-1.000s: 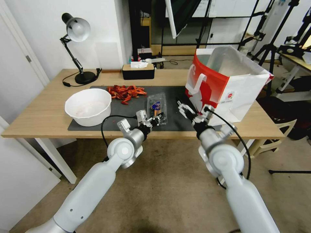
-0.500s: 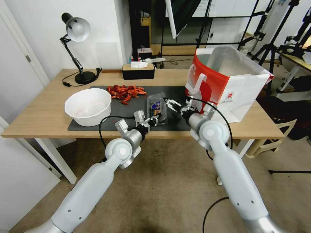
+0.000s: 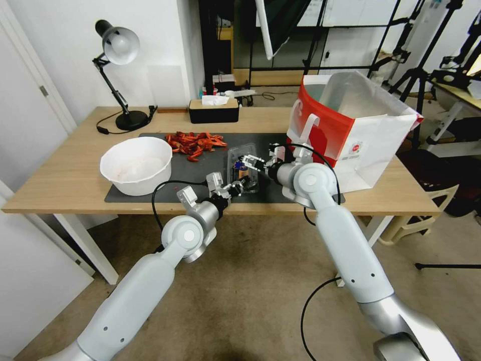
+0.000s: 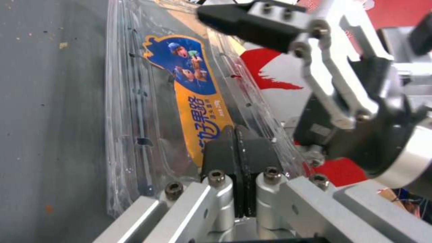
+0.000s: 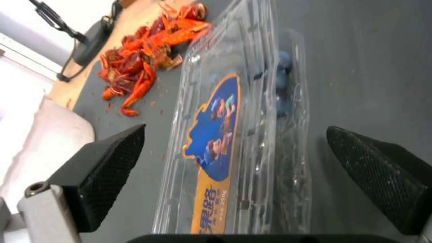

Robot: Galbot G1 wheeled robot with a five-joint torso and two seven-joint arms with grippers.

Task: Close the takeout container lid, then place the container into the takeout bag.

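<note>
The takeout container [image 3: 242, 159], a clear clamshell with blueberries [image 5: 281, 91] inside, lies on the black mat. Its lid [image 4: 198, 87] with the blue and orange label sits tilted and ajar on top. My left gripper [image 3: 243, 185] is shut, its pads [image 4: 236, 148] together at the container's near end and touching the lid; whether plastic is pinched between them I cannot tell. From the right, my right gripper [image 3: 249, 161] reaches over the container and stands open, one fingertip [image 5: 103, 172] on each side of it. The red-and-white takeout bag [image 3: 361, 130] stands open to the right.
A white bowl [image 3: 136, 164] sits at the mat's left end and red crayfish shells [image 3: 195, 142] lie behind the container. A desk lamp [image 3: 120, 75] and a tissue box [image 3: 214, 110] stand along the far edge. The right forearm crosses in front of the bag.
The right arm has swung left from beside the bag until its open gripper hangs over the container. The left gripper has stayed at the container's near end.
</note>
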